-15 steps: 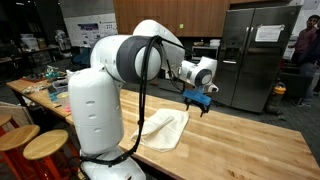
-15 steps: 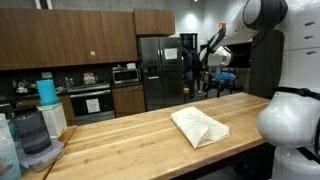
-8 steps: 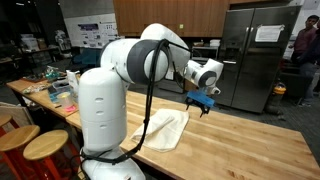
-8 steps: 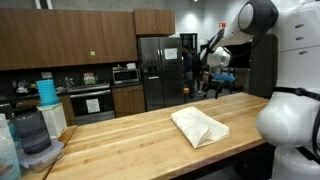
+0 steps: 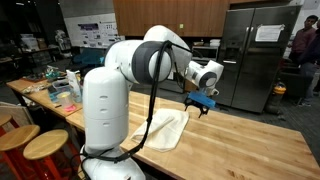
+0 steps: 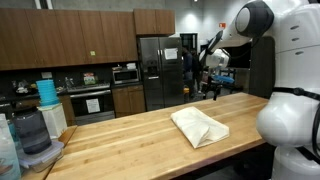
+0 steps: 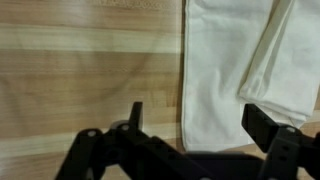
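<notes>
1. The black two-finger gripper (image 7: 198, 122) with blue trim stands wide open and holds nothing; in the wrist view its two dark fingers (image 7: 135, 115) rise from the lower edge, well apart.
2. Beneath it lies the folded white cloth towel (image 7: 225, 60). Its long straight edge runs between the fingers, and a second folded layer lies tilted across its right part.
3. In both exterior views the gripper (image 5: 199, 103) (image 6: 212, 90) hangs above the towel (image 5: 165, 128) (image 6: 199, 126), clear of it and touching nothing, over the towel's end away from the robot's white base (image 5: 105, 120).
4. The towel lies flat on the pale wooden butcher-block table (image 5: 245, 140) (image 6: 120, 140), near the middle of its width.
5. Beside the table, close to the base, stand three round wooden stools (image 5: 45, 146).
6. At the table's other end stands a grey container (image 6: 32, 135), with a blue-capped one (image 6: 46, 92) behind it.
7. Farthest back stand a large stainless-steel refrigerator (image 5: 258, 55) and brown wooden cabinets (image 6: 60, 40).
</notes>
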`<state>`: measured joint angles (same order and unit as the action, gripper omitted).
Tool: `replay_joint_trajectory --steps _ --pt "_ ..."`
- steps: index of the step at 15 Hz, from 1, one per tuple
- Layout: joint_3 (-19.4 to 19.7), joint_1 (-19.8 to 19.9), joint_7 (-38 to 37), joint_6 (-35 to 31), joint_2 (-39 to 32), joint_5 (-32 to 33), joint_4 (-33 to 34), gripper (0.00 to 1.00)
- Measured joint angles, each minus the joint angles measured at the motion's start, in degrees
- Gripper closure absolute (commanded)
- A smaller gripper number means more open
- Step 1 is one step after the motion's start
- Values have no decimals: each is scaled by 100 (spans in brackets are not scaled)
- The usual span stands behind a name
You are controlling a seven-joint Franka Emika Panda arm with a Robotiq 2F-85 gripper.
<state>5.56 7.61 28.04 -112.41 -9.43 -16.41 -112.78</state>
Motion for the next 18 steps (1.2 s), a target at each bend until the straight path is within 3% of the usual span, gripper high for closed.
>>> replay_joint_trajectory --steps 7,18 --pt "-85 1 476 25 -130 -1 49 0" --pt "-267 -1 513 -328 -303 -1 79 0"
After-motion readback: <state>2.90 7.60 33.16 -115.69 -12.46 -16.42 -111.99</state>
